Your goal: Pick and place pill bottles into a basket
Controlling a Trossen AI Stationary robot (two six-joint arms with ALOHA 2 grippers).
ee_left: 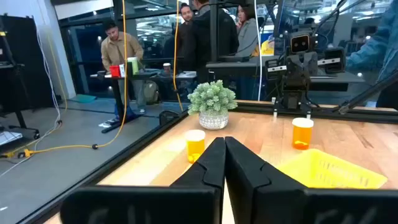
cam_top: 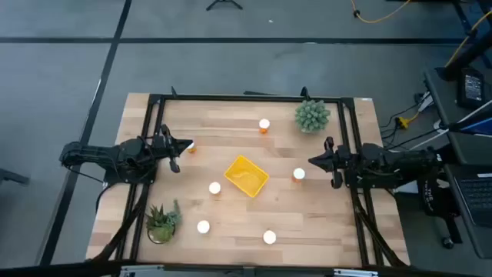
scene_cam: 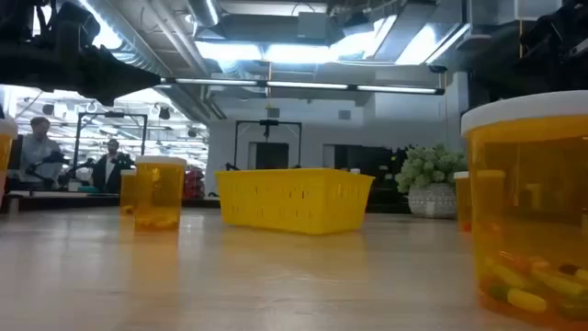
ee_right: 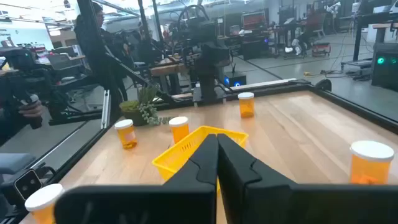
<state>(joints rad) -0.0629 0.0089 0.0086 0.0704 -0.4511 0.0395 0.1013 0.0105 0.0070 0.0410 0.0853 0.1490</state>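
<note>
The yellow basket [cam_top: 246, 175] sits at the middle of the table, turned cornerwise. Six orange pill bottles with white caps stand upright around it: one far [cam_top: 264, 125], one at the left [cam_top: 191, 147], one right of the basket [cam_top: 299, 175], one left of it [cam_top: 214, 188], and two near the front [cam_top: 203, 227] [cam_top: 269, 238]. My left gripper [cam_top: 187, 144] is shut and empty, its tips just by the left bottle. My right gripper [cam_top: 314, 160] is shut and empty, a little to the far right of the bottle beside the basket.
A pale green potted plant [cam_top: 312, 115] stands at the far right. A spiky green plant [cam_top: 163, 221] stands at the near left. A black frame [cam_top: 246, 98] runs around the table. People stand in the room beyond the table [ee_left: 205, 37].
</note>
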